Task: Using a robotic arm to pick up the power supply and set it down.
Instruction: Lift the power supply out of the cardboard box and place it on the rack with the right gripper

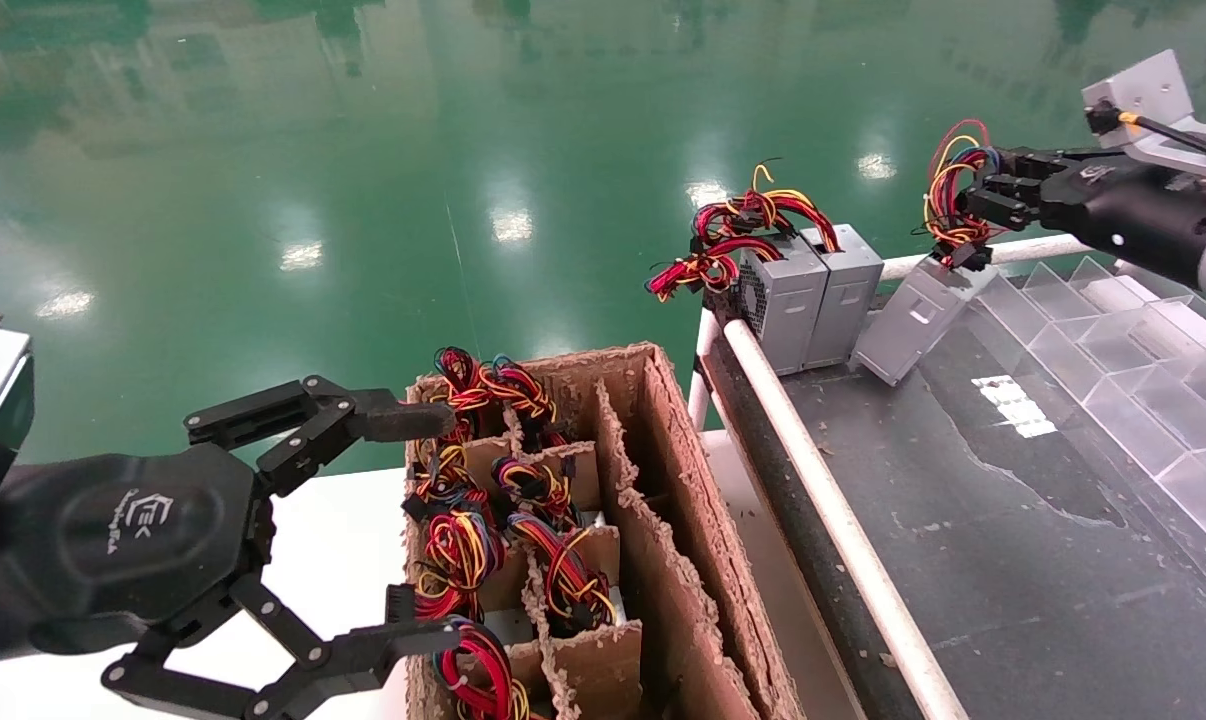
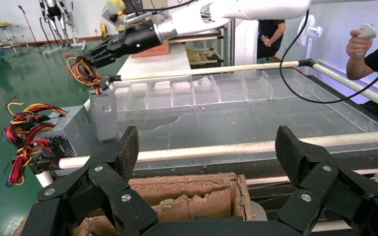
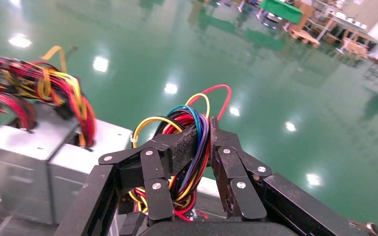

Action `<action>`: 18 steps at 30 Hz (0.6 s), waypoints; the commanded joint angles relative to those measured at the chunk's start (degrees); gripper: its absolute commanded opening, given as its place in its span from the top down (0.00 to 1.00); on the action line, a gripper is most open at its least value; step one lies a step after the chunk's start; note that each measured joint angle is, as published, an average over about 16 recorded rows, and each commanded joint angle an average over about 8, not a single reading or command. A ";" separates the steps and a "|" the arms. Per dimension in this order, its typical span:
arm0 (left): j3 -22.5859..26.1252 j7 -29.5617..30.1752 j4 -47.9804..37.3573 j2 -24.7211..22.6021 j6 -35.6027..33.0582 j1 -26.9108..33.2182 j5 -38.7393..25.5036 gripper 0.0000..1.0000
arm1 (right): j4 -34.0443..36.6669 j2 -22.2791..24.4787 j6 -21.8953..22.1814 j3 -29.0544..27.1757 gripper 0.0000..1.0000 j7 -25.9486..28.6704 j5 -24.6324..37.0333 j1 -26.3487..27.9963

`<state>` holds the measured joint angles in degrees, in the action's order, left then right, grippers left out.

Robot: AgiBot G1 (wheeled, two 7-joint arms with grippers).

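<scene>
Head view: left gripper (image 1: 433,530) is hanging spread wide over the cardboard box (image 1: 663,520) of wired units. Farther off, the right gripper (image 1: 968,205) is pinching the wire bundle (image 3: 189,147) of the power supply (image 1: 913,315), which is hanging tilted beside two grey boxes (image 1: 808,290) on the black tabletop (image 1: 1013,560).

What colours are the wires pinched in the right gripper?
Red, yellow, orange, blue and purple wire bundle in the right gripper; right wrist view shows it best.

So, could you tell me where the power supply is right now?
In the head view, far right: the power supply hangs tilted by its wires from the right gripper, beside two grey boxes.
</scene>
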<state>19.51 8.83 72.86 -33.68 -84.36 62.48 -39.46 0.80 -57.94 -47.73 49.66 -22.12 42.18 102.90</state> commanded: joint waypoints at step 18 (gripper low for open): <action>0.02 -0.01 0.00 0.01 0.01 0.01 0.01 0.00 | -0.80 -3.25 3.85 1.33 1.00 -1.37 1.87 0.36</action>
<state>19.53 8.82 72.86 -33.68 -84.35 62.48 -39.45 -0.01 -61.36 -43.68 51.00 -23.47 44.08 103.27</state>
